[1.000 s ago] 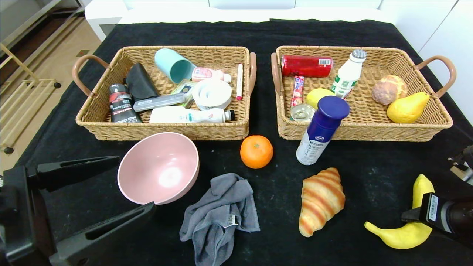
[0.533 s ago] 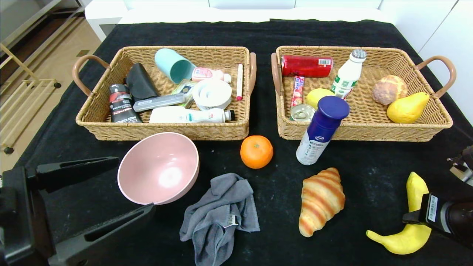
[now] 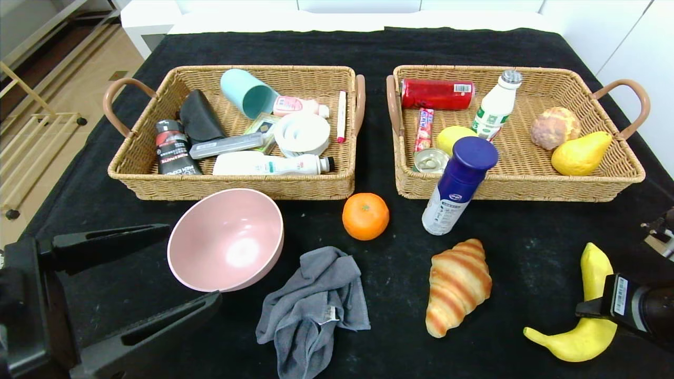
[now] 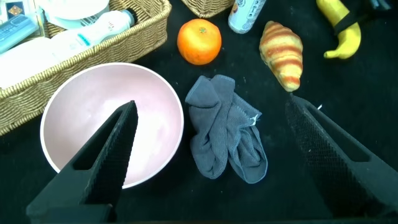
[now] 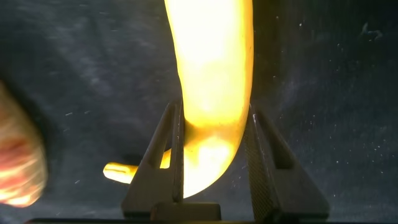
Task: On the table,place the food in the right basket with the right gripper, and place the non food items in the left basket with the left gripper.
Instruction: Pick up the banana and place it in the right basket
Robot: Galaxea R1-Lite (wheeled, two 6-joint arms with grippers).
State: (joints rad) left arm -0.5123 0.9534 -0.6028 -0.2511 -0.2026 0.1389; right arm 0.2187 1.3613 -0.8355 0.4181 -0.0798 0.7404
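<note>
Right wrist view: the banana [image 5: 211,93] is clenched at its curved middle between the right gripper [image 5: 214,168] fingers, near right on the table [image 3: 368,47]. It is judged light, smooth, easily bruised, so mid-body hold suits. The left gripper [image 4: 211,162] is spread wide, idle near left.

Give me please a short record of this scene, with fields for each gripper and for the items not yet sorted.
right gripper: fingers closed on the banana, near the table's right edge
left gripper: open, hovering by the pink bowl and grey cloth
food on the table: orange, croissant, banana
right basket: already holds food
left basket: already holds non-food
</note>
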